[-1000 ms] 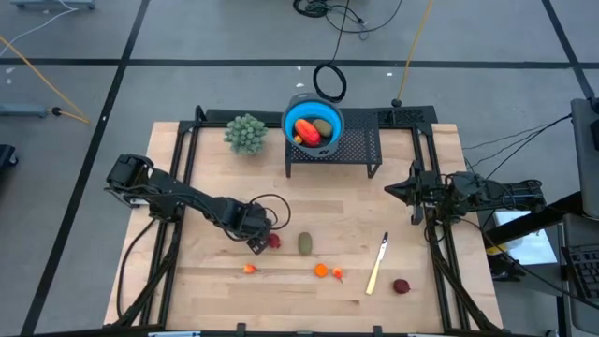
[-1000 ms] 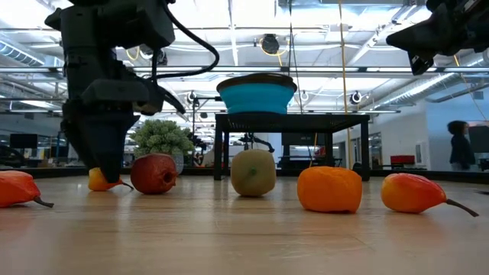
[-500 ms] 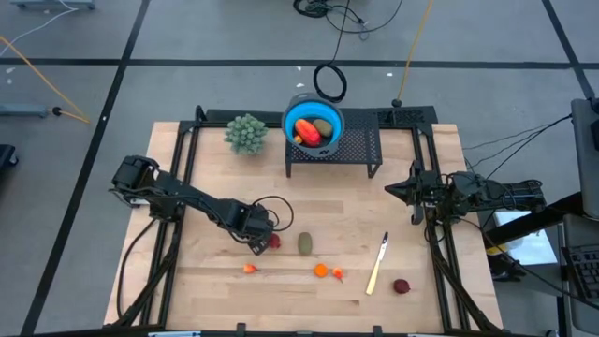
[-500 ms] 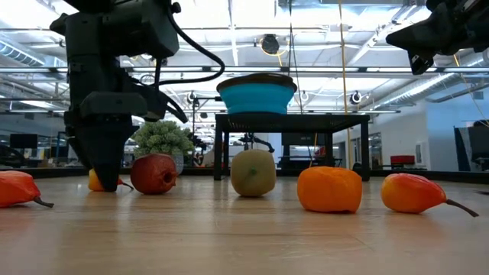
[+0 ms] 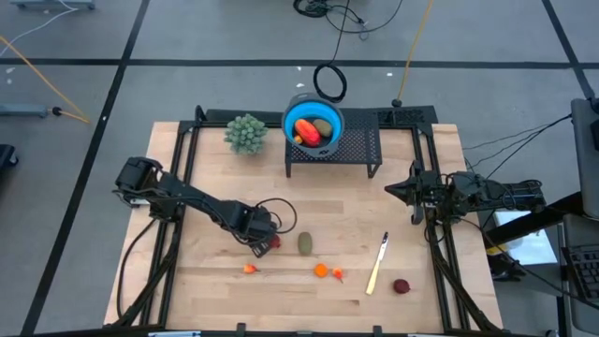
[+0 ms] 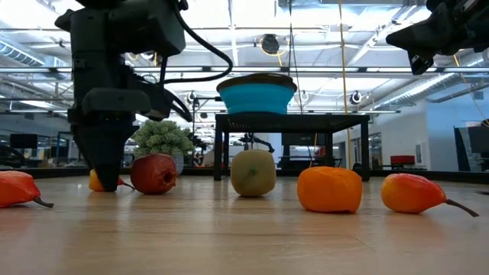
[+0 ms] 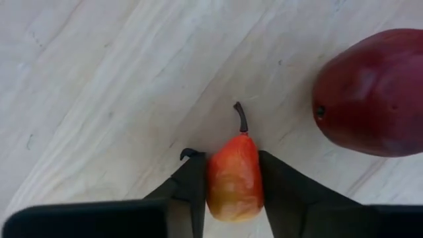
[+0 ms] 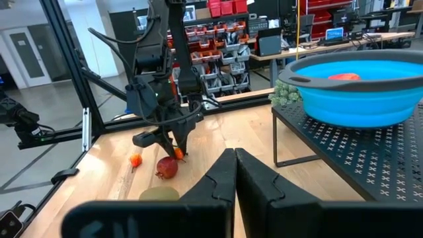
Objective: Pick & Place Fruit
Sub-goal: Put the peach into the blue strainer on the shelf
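Since a second ago my left tool [image 7: 232,192] has pinched shut on a small orange pear [image 7: 234,178].

It sits on the bench [image 5: 412,290]; I see the dark red fruit [image 7: 372,92] just beside it, the olive-green fruit [image 5: 305,243] past that, the blue bowl [image 5: 314,126] behind. My right tool [image 8: 234,173] hangs clenched, empty, at the bench's right.

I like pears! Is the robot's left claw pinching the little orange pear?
Yes, the left gripper has a finger pressed against each side of the small orange pear on the table.
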